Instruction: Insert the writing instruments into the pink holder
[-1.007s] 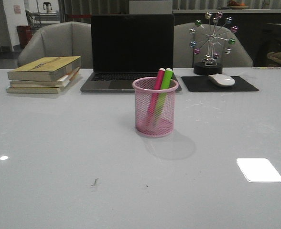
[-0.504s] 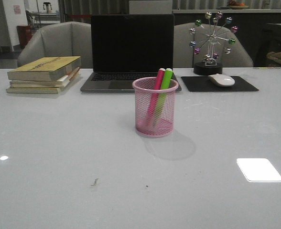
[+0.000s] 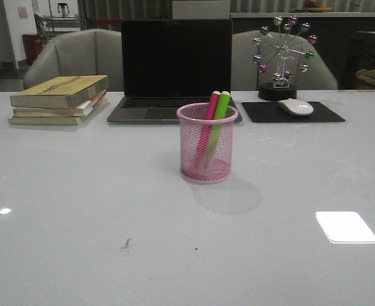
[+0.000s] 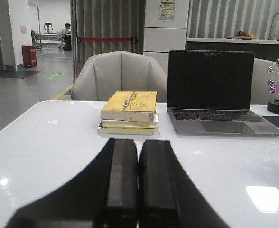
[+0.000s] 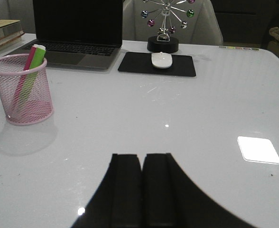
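The pink holder (image 3: 207,152) stands upright mid-table, a round wire-mesh cup. Inside it lean two writing instruments, a hot pink marker (image 3: 208,121) and a lime green marker (image 3: 219,118), tops poking above the rim. The right wrist view shows the pink holder (image 5: 22,90) with the green marker (image 5: 32,71) and pink marker (image 5: 25,71) in it, well away from my right gripper (image 5: 142,156), which is shut and empty. My left gripper (image 4: 138,142) is shut and empty too, high over bare table. Neither gripper appears in the front view.
A stack of books (image 3: 58,99) sits at the back left, a laptop (image 3: 175,70) behind the cup, a mouse (image 3: 295,106) on a black pad (image 3: 293,112) at the back right, with a ball ornament (image 3: 283,54) behind it. Chairs stand beyond the table.
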